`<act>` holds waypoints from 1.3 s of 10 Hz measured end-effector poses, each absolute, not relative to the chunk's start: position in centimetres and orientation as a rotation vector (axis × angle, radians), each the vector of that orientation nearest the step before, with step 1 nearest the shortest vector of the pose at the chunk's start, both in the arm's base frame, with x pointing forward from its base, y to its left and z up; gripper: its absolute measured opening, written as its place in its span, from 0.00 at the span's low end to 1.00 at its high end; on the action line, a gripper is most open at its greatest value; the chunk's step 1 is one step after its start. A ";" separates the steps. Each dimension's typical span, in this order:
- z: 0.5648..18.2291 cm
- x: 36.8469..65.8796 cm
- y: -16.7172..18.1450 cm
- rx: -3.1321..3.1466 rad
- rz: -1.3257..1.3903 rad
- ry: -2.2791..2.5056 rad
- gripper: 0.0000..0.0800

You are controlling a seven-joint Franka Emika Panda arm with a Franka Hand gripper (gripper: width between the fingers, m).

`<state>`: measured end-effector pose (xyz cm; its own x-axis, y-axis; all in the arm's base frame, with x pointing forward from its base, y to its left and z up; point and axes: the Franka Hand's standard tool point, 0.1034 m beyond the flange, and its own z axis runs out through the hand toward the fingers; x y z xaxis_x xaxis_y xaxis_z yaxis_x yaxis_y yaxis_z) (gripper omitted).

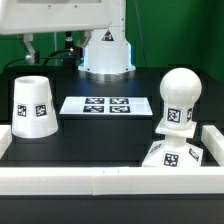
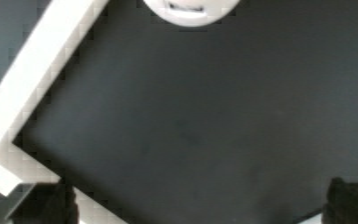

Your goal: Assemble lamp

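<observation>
In the exterior view the tapered white shade [image 1: 33,103] stands on the black table at the left, by the left wall. The ball-shaped bulb [image 1: 178,98] stands upright at the right. The small sloped base [image 1: 172,153] sits just in front of and below it. I cannot tell whether the two are joined. The gripper shows at the top of that view. In the wrist view my gripper [image 2: 195,205] is open and empty over bare black table, with dark fingertips [image 2: 34,203] far apart. A rounded white part [image 2: 188,10] shows at the picture's edge; I cannot tell which part it is.
The marker board [image 1: 105,104] lies flat in the middle of the table. A low white wall [image 1: 100,180] runs round the work area and also shows in the wrist view [image 2: 43,85]. The arm's white pedestal [image 1: 105,52] stands at the back.
</observation>
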<state>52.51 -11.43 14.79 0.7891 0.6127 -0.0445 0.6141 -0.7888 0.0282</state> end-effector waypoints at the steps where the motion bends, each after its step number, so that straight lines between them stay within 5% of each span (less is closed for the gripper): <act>1: 14.8 52.5 -11.2 2.929 -0.051 1.018 0.87; 3: 14.7 52.4 -11.4 2.931 -0.054 1.013 0.87; 6: 13.4 48.6 -13.1 2.984 -0.079 0.911 0.87; 10: 13.4 48.7 -13.0 2.988 -0.078 0.905 0.87; 13: 11.8 45.3 -13.9 3.051 -0.114 0.789 0.87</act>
<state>45.35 -13.94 11.78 0.8722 0.4846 -0.0669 0.4837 -0.8747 -0.0299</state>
